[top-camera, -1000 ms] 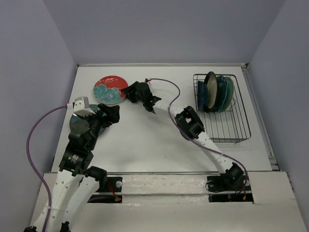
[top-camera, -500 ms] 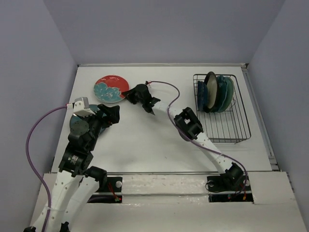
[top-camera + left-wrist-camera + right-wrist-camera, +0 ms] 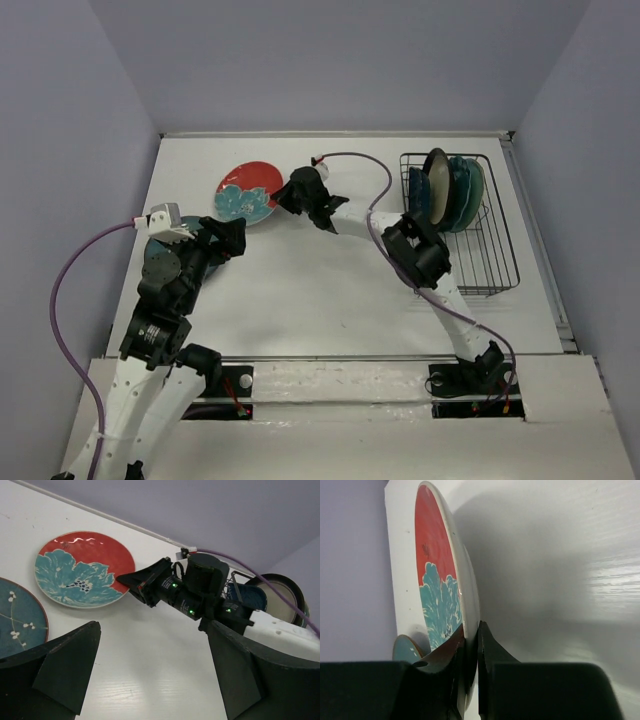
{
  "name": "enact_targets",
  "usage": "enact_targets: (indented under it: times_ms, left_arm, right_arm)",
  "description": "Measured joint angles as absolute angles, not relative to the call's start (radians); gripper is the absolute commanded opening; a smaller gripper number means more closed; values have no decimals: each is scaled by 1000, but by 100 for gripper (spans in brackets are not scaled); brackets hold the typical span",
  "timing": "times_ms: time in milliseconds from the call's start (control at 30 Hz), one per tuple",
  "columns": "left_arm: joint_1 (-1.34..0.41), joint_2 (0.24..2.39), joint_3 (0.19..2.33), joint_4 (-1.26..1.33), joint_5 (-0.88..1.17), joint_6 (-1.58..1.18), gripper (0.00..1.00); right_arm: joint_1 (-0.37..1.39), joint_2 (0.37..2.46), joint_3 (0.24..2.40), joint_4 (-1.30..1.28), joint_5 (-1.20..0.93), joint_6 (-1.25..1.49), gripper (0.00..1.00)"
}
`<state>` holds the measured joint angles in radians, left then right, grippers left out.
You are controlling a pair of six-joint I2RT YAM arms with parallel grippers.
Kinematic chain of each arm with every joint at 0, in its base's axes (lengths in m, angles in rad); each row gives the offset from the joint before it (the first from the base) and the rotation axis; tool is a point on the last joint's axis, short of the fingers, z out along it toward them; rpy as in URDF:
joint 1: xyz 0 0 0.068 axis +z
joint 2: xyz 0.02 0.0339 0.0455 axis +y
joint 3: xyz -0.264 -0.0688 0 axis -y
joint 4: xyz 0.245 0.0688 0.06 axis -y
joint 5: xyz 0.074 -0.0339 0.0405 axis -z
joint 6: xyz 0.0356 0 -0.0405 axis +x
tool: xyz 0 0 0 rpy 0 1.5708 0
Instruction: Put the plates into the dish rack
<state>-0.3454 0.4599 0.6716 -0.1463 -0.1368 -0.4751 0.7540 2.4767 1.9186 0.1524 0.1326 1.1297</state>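
A red plate with a teal flower (image 3: 246,190) lies at the back left of the table, also seen in the left wrist view (image 3: 82,567). My right gripper (image 3: 283,198) is shut on its right rim, one finger above and one below (image 3: 471,630). The gripped edge looks slightly raised. My left gripper (image 3: 232,236) hangs open over bare table (image 3: 152,645), holding nothing. Beneath the left arm lies a teal plate with white blossoms (image 3: 17,615). The black wire dish rack (image 3: 470,262) at the back right holds several upright plates (image 3: 447,190).
The right arm's purple cable (image 3: 355,160) arcs over the table between the red plate and the rack. The near half of the rack shows only empty slots (image 3: 462,270). Grey walls close in the table at the back and sides.
My right gripper has shut on the red plate's rim and moved it to the right, toward the table's middle. The left arm has barely moved.
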Motion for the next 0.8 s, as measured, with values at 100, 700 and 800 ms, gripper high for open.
enact_targets:
  times_ms: [100, 700, 800]
  left_arm:
    - [-340, 456, 672, -147, -136, -474, 98]
    - [-325, 443, 672, -125, -73, -458, 98]
    - [-329, 448, 672, -117, -53, -453, 98]
  right_arm:
    - [757, 2364, 1841, 111, 167, 1026, 7]
    - [472, 1403, 1407, -74, 212, 549, 7]
    - [275, 1311, 1409, -143, 199, 503, 7]
